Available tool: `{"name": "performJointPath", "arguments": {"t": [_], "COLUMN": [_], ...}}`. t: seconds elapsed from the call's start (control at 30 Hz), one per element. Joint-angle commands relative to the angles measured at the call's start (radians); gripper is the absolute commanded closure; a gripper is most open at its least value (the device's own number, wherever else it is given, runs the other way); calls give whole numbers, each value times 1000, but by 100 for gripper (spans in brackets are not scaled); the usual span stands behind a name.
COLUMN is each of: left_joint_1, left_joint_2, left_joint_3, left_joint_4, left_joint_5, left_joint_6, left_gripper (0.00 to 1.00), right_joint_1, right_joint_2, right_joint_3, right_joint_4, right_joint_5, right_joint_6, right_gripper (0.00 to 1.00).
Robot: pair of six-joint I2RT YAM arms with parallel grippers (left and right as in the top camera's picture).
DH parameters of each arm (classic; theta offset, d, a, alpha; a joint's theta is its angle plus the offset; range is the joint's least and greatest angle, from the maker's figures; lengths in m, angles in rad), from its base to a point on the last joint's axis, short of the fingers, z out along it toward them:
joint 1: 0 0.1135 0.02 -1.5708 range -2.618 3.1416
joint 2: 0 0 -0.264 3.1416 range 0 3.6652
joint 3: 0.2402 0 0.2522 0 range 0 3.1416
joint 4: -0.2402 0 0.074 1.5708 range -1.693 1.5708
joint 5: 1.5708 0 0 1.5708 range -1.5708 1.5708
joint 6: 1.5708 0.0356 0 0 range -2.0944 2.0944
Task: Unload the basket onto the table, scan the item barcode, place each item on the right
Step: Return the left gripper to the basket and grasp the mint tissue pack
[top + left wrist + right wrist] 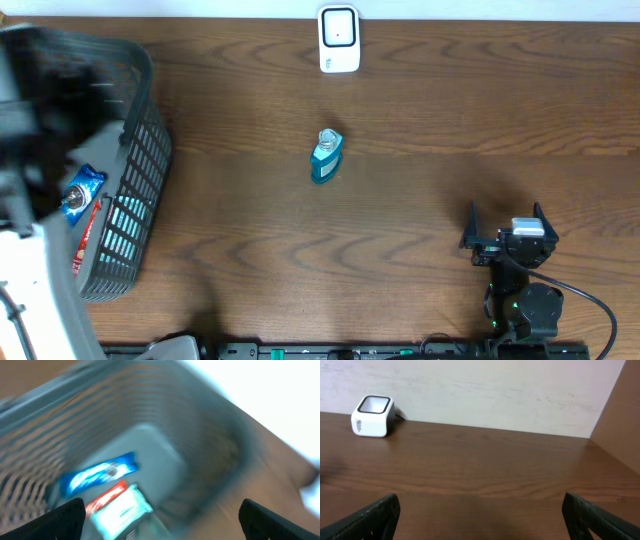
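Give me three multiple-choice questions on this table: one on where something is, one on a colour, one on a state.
1. The teal bottle lies: A) on the table, outside the basket; B) inside the basket; C) on a shelf.
2. The scanner is: A) black; B) white; C) red.
3. The right gripper is: A) shut on the teal bottle; B) shut, empty; C) open, empty.
Answers: 1 A, wood shows all around it. 2 B, its housing is white. 3 C, its fingers stand wide apart with nothing between.
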Motion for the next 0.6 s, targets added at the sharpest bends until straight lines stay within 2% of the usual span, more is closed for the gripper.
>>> {"name": "performJointPath", "arguments": {"t": [0.0, 0.07, 0.17, 0.37, 0.57], "left_joint_1": [189, 267, 324, 342, 342], "left_joint_2": [37, 67, 116, 210, 283], "left_joint_3": [-30, -66, -137, -308, -414], "left_joint_4": [-16, -16, -10, 46, 85], "left_joint_5": [126, 205, 212, 222, 302], "left_joint_6": [-238, -240, -240, -238, -70], "left_gripper": [2, 2, 2, 2, 2], "right_joint_1": [8, 8, 8, 8, 8], "right_joint_2": [-6, -6, -6, -6, -6], "right_joint_3": [-1, -1, -1, -1, -1], "right_joint_4": [-4, -4, -4, -4, -4], "right_joint_5": [5, 5, 5, 5, 5], "right_joint_6": [-13, -13, -13, -13, -13], "right_gripper": [1, 1, 1, 1, 1]}}
